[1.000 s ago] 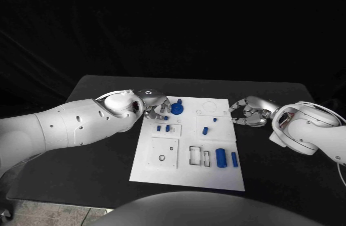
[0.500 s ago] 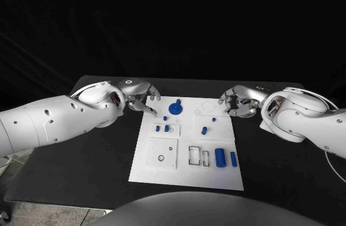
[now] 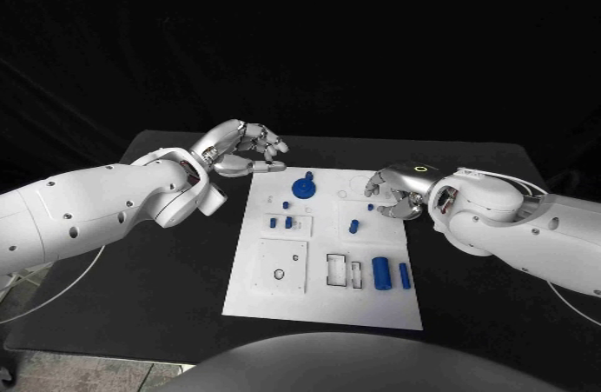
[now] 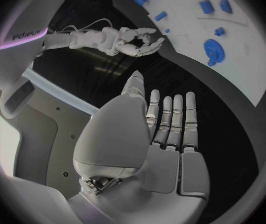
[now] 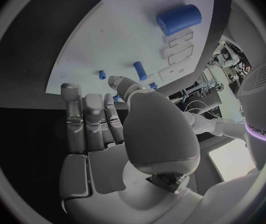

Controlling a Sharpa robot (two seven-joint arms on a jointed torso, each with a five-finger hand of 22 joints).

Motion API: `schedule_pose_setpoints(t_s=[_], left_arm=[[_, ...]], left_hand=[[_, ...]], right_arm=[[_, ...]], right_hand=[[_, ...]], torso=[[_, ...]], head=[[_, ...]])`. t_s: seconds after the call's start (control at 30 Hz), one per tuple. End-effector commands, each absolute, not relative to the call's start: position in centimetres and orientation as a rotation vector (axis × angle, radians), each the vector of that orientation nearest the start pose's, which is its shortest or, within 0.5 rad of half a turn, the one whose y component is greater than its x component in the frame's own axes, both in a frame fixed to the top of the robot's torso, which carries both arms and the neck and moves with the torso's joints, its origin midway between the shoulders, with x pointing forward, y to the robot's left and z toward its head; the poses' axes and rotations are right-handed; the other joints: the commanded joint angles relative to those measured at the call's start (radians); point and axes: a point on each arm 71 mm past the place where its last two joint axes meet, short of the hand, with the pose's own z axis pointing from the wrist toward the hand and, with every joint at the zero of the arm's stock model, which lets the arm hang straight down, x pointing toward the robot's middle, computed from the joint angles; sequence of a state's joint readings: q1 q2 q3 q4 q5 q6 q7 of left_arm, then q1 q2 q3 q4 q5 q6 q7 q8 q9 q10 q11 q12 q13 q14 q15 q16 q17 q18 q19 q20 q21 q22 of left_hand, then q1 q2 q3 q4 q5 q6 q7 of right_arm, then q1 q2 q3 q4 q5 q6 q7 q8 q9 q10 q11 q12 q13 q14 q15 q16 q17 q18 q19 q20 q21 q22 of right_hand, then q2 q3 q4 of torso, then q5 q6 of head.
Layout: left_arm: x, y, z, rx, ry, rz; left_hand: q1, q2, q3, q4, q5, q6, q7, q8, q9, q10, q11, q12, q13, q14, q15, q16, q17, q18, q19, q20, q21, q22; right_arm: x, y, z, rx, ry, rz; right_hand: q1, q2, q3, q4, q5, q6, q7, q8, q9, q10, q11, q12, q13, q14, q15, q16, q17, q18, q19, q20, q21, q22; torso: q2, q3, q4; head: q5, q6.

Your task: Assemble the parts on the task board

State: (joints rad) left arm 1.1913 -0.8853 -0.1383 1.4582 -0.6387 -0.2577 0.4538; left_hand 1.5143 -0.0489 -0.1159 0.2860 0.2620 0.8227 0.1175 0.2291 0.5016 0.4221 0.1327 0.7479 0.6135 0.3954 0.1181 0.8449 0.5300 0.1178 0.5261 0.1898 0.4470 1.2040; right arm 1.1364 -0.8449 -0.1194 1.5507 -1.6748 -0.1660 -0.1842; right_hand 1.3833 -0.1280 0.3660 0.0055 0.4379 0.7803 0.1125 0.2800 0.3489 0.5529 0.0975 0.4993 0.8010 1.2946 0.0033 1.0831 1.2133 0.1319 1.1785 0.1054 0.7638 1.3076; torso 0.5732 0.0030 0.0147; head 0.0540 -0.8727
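board: white board (image 3: 282, 288) lies flat mid-worktop (image 3: 150, 296), long side running away from the robot; blue parts spread on it so both hands can reach in from either side
gear: round blue gear (image 3: 303, 185) sits at the far end of the board, near the left hand
pegs: small pegs (image 3: 288, 222) stand in the left-middle block; another short one (image 3: 354, 227) lies to their right, just beside the right hand
cylinders: thick cylinder (image 3: 382, 271) and thin one (image 3: 405, 275) lie loose at the near right, next to empty rectangular slots (image 3: 340, 270), likely their seats
left hand: left hand (image 3: 243, 149) hovers off the board's far left corner, over bare worktop; fingers straight and side by side in the wrist view, nothing in it
right hand: right hand (image 3: 392, 194) is at the board's right edge, palm down over the board, fingers bent down toward it; holds nothing that I can see
stage: parts mostly unseated, judged early in the job
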Motion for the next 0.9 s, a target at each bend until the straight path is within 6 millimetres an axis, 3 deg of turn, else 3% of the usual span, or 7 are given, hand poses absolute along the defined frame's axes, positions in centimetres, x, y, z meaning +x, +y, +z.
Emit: schedule_pose_setpoints(t_s=[0.03,0.2,0.43,0.67,0.9], left_arm=[[47.2,23.1,-20.4,-0.69,1.499,-1.596],[46.8,22.9,-20.4,-0.75,1.482,-1.647],[46.6,22.9,-20.5,-0.772,1.482,-1.657],[46.5,22.9,-20.6,-0.779,1.487,-1.656],[46.5,22.9,-20.7,-0.785,1.498,-1.653]], left_hand=[[0.016,0.014,-0.012,-0.001,0.019,-0.022,0.004,0.009,-0.004,-0.02,0.004,0.012,-0.015,-0.012,0.001,0.004,-0.011,-0.009,0.007,0.011,-0.022,-0.012],[0.031,0.031,-0.022,-0.001,0.028,-0.04,0.01,0.022,-0.018,-0.032,0.002,0.023,-0.032,-0.004,-0.001,0.013,-0.021,-0.004,0.028,0.021,-0.037,-0.024],[0.046,0.046,-0.032,-0.002,0.035,-0.052,0.008,0.037,-0.033,-0.035,0.009,0.037,-0.051,0.013,0.005,0.024,-0.032,0.004,0.054,0.031,-0.049,-0.034],[0.063,0.057,-0.04,-0.005,0.045,-0.061,0.006,0.049,-0.047,-0.037,0.014,0.048,-0.068,0.028,0.01,0.032,-0.041,0.012,0.071,0.036,-0.059,-0.041],[0.078,0.065,-0.043,-0.008,0.055,-0.066,0.009,0.058,-0.057,-0.038,0.016,0.056,-0.079,0.038,0.013,0.037,-0.048,0.018,0.081,0.038,-0.066,-0.045]], right_arm=[[45.3,-19.1,-25.3,-0.523,1.826,0.428],[45.6,-18.9,-26.1,-0.54,1.819,0.425],[45.9,-18.7,-26.8,-0.545,1.805,0.437],[46.2,-18.5,-27.3,-0.546,1.801,0.445],[46.2,-18.5,-27.8,-0.528,1.786,0.478]], right_hand=[[0.001,-0.005,0.001,-0.006,0.0,-0.006,0.003,-0.011,-0.004,-0.006,0.001,-0.009,-0.014,-0.003,0.001,0.004,-0.003,0.019,-0.003,0.003,-0.002,0.058],[-0.002,-0.001,0.007,-0.013,0.0,0.014,0.018,-0.031,-0.015,0.012,0.0,-0.021,-0.058,0.008,-0.002,0.026,-0.002,0.015,0.014,0.003,0.021,0.066],[-0.015,0.004,0.019,-0.02,0.001,0.053,0.012,-0.058,-0.03,0.071,-0.001,-0.031,-0.125,0.025,-0.002,0.056,-0.001,0.01,0.041,-0.001,0.056,0.075],[-0.019,0.014,0.025,-0.021,0.0,0.09,0.011,-0.056,-0.026,0.1,-0.002,-0.033,-0.154,0.022,-0.003,0.057,-0.011,0.01,0.042,-0.001,0.054,0.075],[-0.028,0.036,0.018,-0.014,-0.002,0.14,0.004,-0.034,-0.003,0.167,-0.009,-0.006,-0.171,0.03,-0.007,0.074,-0.009,0.007,0.053,-0.003,0.071,0.08]], torso=[[0.0,0.0006,0.0005],[0.0,0.0024,-0.0002],[0.0,0.0032,-0.0017],[0.001,0.003,-0.0031],[0.001,0.0027,-0.0023]], head=[[0.0,0.0],[0.007,0.0],[0.011,0.0],[0.01,0.0],[0.011,0.0]])
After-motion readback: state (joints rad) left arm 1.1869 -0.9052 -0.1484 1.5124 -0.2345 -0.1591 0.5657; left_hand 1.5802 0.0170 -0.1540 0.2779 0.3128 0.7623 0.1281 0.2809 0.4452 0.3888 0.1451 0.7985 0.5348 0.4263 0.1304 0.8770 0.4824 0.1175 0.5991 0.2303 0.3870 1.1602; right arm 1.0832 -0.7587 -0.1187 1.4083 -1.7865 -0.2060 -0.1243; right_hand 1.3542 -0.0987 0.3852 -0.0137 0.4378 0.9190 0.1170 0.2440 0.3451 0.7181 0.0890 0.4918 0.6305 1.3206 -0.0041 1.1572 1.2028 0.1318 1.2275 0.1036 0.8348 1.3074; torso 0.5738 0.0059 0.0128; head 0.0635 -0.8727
